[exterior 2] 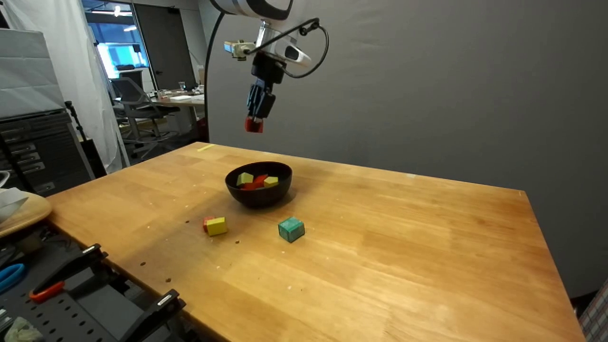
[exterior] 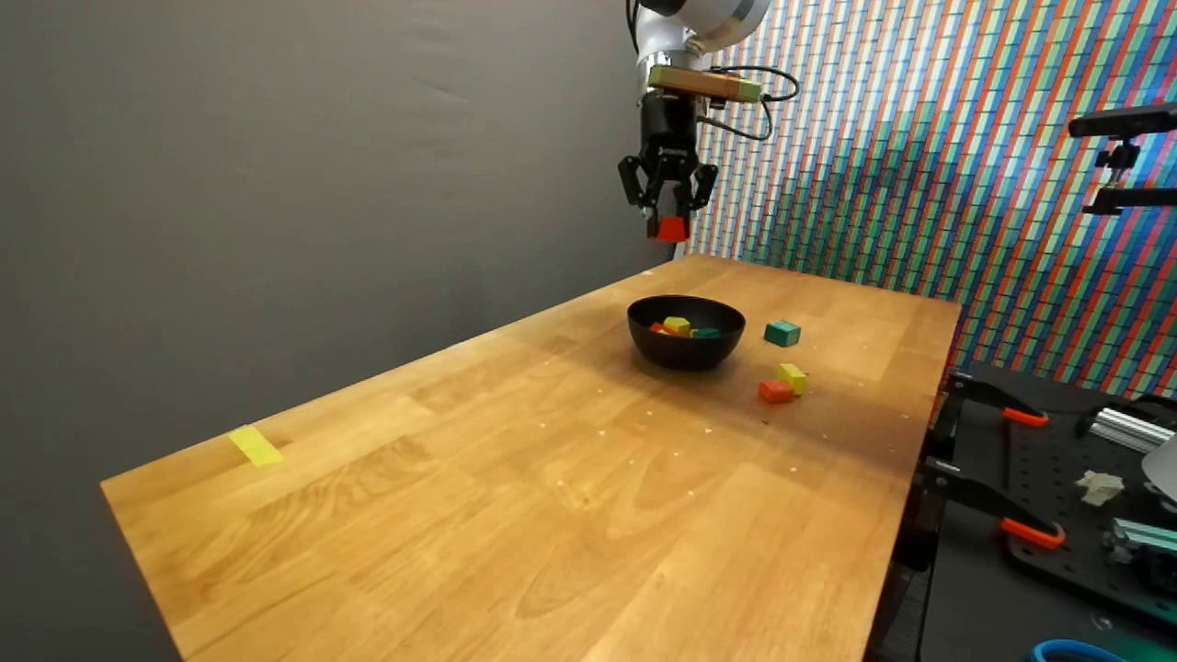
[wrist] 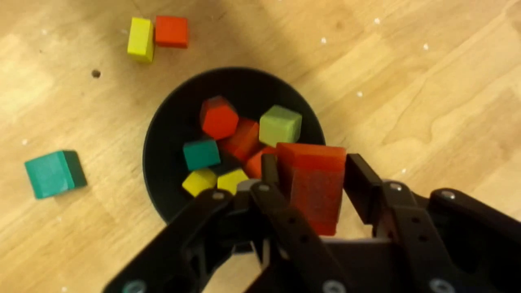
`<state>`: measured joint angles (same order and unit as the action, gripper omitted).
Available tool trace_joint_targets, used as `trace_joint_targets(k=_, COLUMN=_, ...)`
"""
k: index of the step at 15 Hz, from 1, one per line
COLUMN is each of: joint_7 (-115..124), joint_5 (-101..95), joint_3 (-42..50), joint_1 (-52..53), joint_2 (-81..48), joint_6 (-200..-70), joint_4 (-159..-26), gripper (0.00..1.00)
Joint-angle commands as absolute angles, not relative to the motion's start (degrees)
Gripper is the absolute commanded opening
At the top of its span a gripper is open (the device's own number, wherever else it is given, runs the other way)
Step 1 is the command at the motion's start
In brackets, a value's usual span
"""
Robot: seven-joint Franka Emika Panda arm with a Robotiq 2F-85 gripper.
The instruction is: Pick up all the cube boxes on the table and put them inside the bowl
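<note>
The fingers (wrist: 364, 191), part-way apart, clasp a red block (wrist: 317, 195) above the bowl (exterior: 685, 357) of blocks (wrist: 201, 154), the red block's longer visible side running nearly up-and-down in the wrist view. On the counter (exterior: 552, 552) a yellow block (wrist: 140, 38) points likewise, just beside a second red block (wrist: 171, 31); a green block (wrist: 49, 175) lies apart.

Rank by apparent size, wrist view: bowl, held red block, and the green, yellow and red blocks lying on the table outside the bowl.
1. Bowl
2. Held red block, though inflated by nearness
3. Loose green block
4. Loose yellow block and loose red block: too alike to rank
</note>
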<state>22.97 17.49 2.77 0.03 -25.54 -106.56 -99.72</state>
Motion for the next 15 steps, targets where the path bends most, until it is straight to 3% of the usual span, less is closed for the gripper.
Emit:
trace_joint_targets(k=1, joint_7=24.28, joint_5=20.13, joint_3=2.52, joint_1=-0.67, joint_2=-27.7, joint_6=-104.09, joint_4=-100.31, gripper=0.2)
trace_joint_targets(k=5, joint_7=27.95, joint_5=17.89, joint_3=4.35, joint_1=-0.11, joint_2=-31.28, joint_6=-105.95, joint_4=-100.01, gripper=0.2)
trace_joint_targets(k=6, joint_7=28.3, joint_5=17.71, joint_3=4.67, joint_1=-0.17, joint_2=-31.85, joint_6=-105.97, joint_4=-99.55, gripper=0.7)
trace_joint_targets(k=7, joint_7=28.06, joint_5=18.0, joint_3=4.78, joint_1=-0.36, joint_2=-31.89, joint_6=-106.37, joint_4=-99.24, gripper=0.71)
trace_joint_targets(k=8, joint_7=26.71, joint_5=18.27, joint_3=4.33, joint_1=-0.32, joint_2=-31.73, joint_6=-106.17, joint_4=-100.66, gripper=0.53)
trace_joint_targets(k=11, joint_7=26.92, joint_5=18.24, joint_3=4.61, joint_1=-0.5, joint_2=-32.13, joint_6=-106.35, joint_4=-100.04, gripper=0.71)
trace_joint_targets(k=12, joint_7=26.99, joint_5=18.25, joint_3=4.61, joint_1=-0.5, joint_2=-32.13, joint_6=-106.35, joint_4=-99.91, gripper=0.93)
trace_joint_targets(k=15, joint_7=29.52, joint_5=13.97, joint_3=6.02, joint_1=2.98, joint_2=-27.77, joint_6=-119.9, joint_4=-107.09, gripper=1.0)
